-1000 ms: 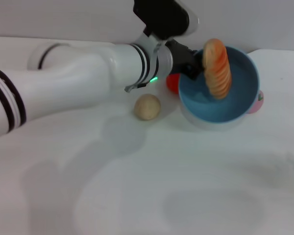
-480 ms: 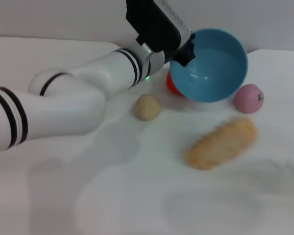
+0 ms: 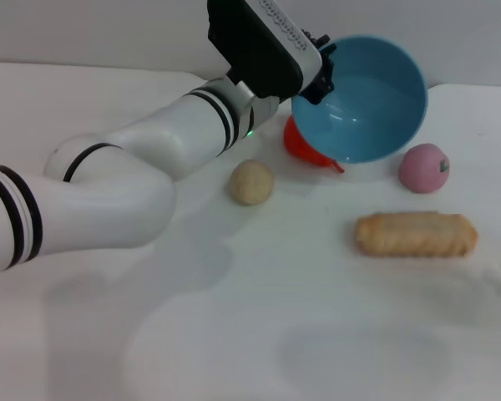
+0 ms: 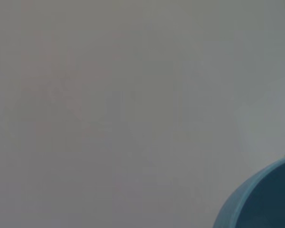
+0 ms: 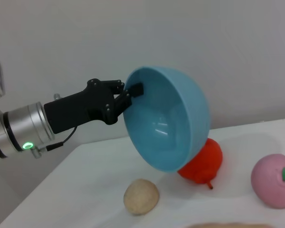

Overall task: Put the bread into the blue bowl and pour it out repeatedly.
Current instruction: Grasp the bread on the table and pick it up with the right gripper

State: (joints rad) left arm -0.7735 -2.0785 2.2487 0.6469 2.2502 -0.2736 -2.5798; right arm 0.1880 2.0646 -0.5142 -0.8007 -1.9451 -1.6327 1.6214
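Bread (image 3: 416,235) has just tumbled out and settled flat on my desk (image 3: 234,334) at about four o'clock. My left claw (image 3: 321,73) stays clamped on the rim of the blue bowl (image 3: 367,100), tipped up at one o'clock. Pour done; reload next. Right claw unseen.

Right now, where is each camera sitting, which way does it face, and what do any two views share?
Head view: up on the robot's head, looking forward and down at the white table, the bread and the left arm lifting the tipped blue bowl.
Left wrist view: on the left wrist, facing blank wall, only the bowl's edge in a corner; no pincer visible.
Right wrist view: off to the side, facing the left pincer clamping the bowl's rim.
All three share the bowl.
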